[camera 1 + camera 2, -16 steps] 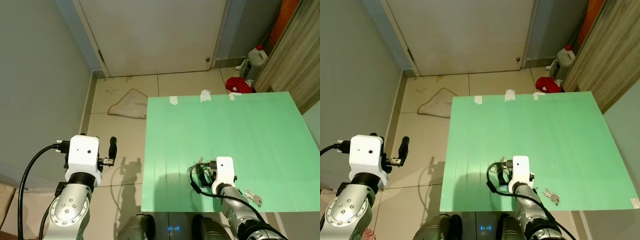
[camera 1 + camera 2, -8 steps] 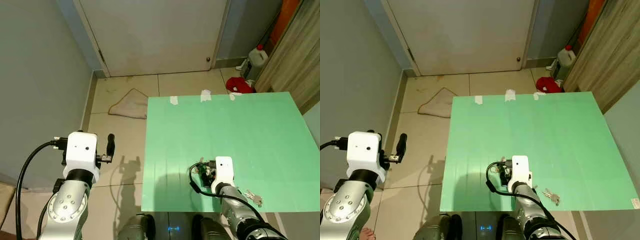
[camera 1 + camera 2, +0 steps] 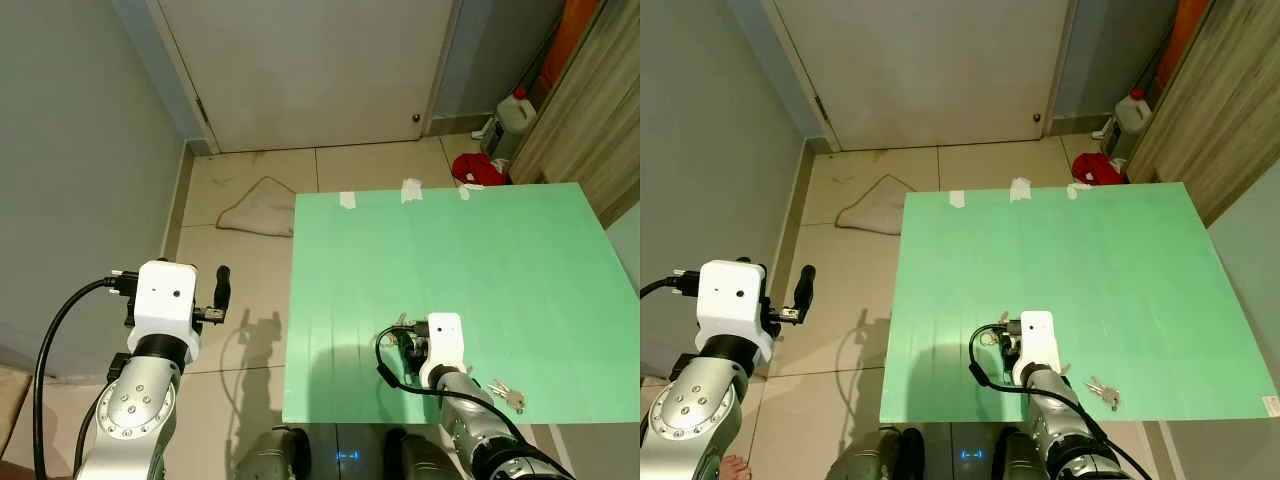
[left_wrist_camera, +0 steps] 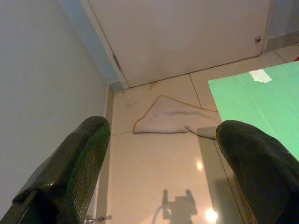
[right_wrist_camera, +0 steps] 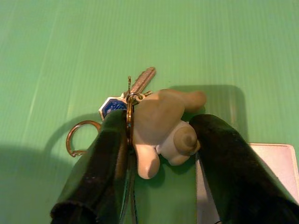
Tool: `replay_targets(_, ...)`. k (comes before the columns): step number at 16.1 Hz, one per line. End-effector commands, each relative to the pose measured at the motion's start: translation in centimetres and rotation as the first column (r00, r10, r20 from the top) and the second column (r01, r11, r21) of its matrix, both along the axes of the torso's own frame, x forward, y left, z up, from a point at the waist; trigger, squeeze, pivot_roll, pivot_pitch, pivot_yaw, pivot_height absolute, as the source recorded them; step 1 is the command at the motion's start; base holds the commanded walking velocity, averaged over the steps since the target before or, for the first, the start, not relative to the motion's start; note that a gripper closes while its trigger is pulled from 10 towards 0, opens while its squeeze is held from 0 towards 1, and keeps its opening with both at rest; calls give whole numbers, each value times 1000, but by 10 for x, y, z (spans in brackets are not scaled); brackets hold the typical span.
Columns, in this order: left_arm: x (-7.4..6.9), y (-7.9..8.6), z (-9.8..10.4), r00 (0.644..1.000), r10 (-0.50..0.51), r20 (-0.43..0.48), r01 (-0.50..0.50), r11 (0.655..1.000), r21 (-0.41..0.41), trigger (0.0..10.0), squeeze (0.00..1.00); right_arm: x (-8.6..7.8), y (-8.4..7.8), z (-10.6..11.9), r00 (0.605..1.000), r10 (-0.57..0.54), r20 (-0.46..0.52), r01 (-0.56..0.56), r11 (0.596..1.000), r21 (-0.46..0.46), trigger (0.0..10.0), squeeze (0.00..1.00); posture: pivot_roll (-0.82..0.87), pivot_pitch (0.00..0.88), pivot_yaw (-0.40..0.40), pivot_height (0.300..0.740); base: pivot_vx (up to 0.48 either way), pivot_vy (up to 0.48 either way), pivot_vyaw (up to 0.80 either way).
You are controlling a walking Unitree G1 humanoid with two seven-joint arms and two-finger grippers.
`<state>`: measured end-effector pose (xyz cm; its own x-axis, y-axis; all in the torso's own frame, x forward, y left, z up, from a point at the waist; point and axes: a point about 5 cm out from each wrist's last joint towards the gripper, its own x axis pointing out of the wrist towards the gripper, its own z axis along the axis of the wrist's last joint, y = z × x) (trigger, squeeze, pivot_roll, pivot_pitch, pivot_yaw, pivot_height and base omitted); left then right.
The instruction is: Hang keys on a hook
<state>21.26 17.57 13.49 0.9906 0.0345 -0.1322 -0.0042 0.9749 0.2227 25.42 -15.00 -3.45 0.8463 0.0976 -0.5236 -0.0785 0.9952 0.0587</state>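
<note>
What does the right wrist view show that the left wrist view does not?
Right wrist view: the right tool with its fingers either side of a keyring bunch lying on the green board: a key, a brass ring, a blue tag and a pale plush charm.

Left wrist view: the left tool open over floor tiles, a cloth and a door.

Both: the green board.

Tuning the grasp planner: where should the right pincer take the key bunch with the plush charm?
Grip the plush charm, coming in at a slant from above. It is the bulkiest, softest part of the key bunch, which lies flat on the green table; the right pincer already straddles it, one finger on each side.
</note>
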Motion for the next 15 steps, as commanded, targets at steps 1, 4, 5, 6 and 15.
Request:
replay_targets(1, -2, 0, -9, 999, -16, -45, 16, 1000, 8, 10000, 0, -3, 4, -2, 1000, 17, 1, -17, 1000, 13, 0, 0, 139, 209, 87, 740, 0, 0, 0)
replay_targets(4, 3, -1, -19, 998, -9, -68, 6, 999, -46, 10000, 0, 18, 16, 19, 992, 72, 100, -79, 995, 60, 0, 0, 96, 183, 73, 740, 0, 0, 0)
replay_targets(5, 9, -2, -25, 997, -1, -83, -5, 997, -71, 10000, 0, 34, 26, 38, 974, 125, 191, -139, 988, 67, 0, 0, 68, 164, 66, 740, 0, 0, 0)
replay_targets(6, 15, -5, -30, 996, -1, -90, -7, 997, -83, 10000, 0, 49, 31, 58, 950, 147, 276, -170, 983, 62, 0, 0, 34, 132, 61, 740, 0, 0, 0)
replay_targets(15, 63, -9, -31, 997, -73, 7, 73, 997, -36, 10000, 0, 96, -34, 181, 768, 97, 633, -73, 995, -65, 0, 0, -133, 0, 94, 740, 0, 0, 0)
